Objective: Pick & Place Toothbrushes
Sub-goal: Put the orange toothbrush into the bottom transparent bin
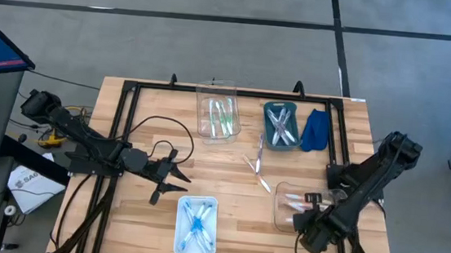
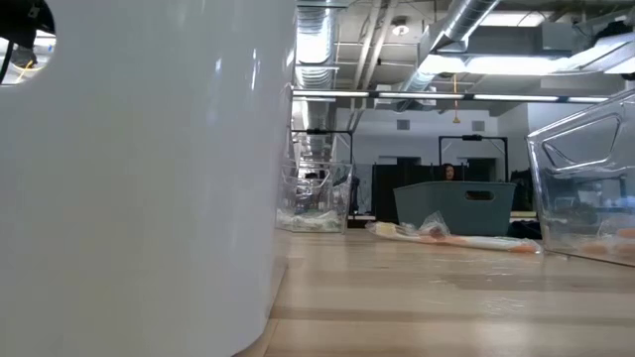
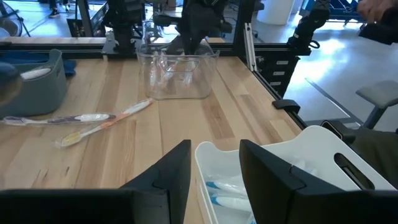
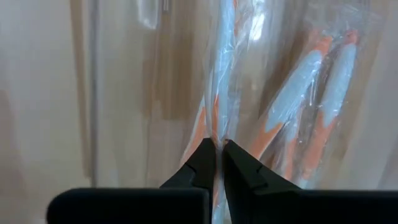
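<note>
Four bins (image 1: 215, 109) stand around my grippers. My right gripper (image 4: 218, 163) is pinched shut on one wrapped orange toothbrush (image 4: 217, 93) inside the clear bin (image 1: 304, 207); my left gripper (image 1: 174, 174) waits half open.

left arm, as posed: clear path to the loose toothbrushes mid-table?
Probably yes. The left gripper is open and empty, and only bare table lies between it and the loose toothbrushes; reach itself is unconfirmed.
</note>
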